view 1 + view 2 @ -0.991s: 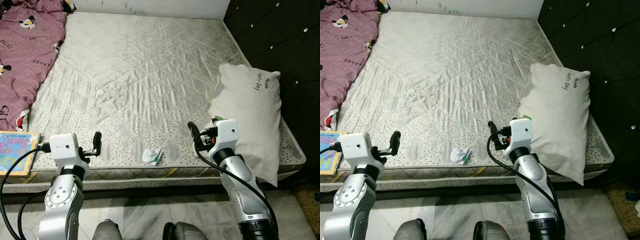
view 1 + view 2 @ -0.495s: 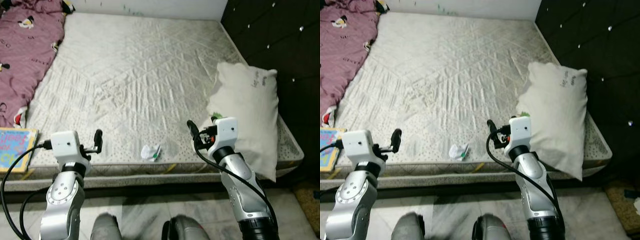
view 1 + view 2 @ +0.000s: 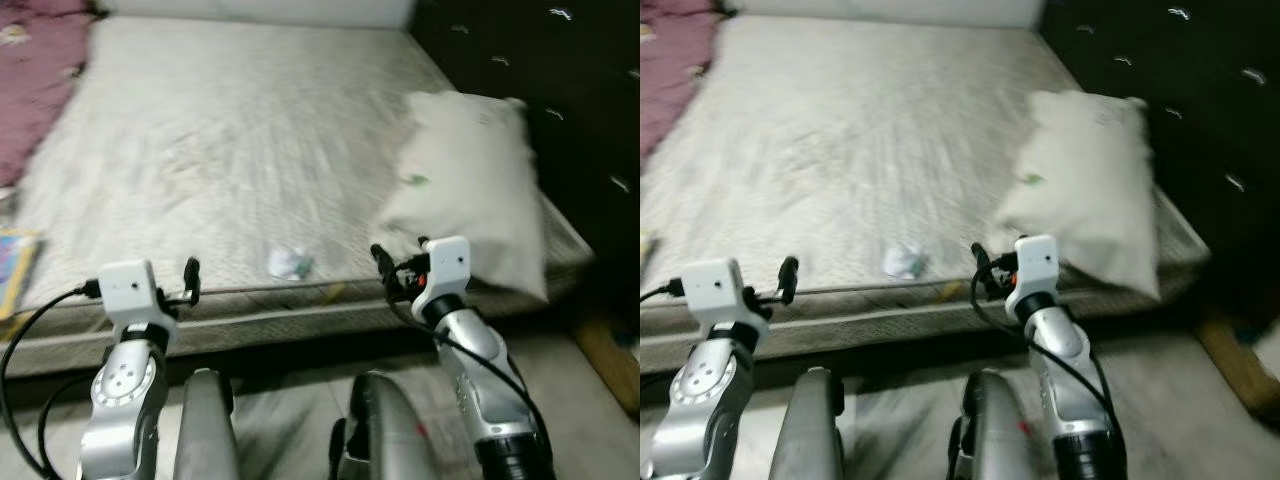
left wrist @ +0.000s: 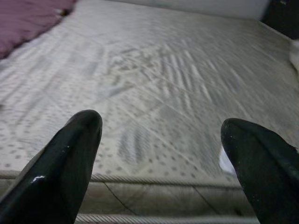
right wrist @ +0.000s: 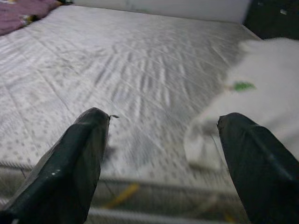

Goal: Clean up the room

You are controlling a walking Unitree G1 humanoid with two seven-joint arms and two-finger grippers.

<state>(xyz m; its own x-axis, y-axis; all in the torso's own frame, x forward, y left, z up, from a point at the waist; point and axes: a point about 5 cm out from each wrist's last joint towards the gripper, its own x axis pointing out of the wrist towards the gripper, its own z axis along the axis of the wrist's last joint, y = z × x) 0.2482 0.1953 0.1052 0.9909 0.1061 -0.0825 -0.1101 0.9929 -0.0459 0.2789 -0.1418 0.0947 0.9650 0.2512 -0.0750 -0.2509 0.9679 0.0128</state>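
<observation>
Crumpled wrapper [image 3: 290, 264] on mattress [image 3: 200, 150], writing unreadable; both hands [image 4: 159, 158] [image 5: 163, 158] spread.

Blurred: crumpled scrap [image 3: 289, 264], book [image 3: 14, 272] cut off.

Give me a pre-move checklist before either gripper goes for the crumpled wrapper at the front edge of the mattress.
1. Crumpled wrapper located: ok. It lies on the mattress near the front edge, between the two arms.
2. Left gripper ready: ok. Fingers wide apart, nothing between them, pointing over the mattress edge.
3. Right gripper ready: ok. Fingers wide apart and holding nothing, facing the pillow.
4. Gripper over the wrapper: not ok. Both sit at the bed's front edge, to either side of it.
5. Sharp view: not ok. The head views are blurred.
6. What the wrapper is made of: cannot tell; too small and blurred.
</observation>
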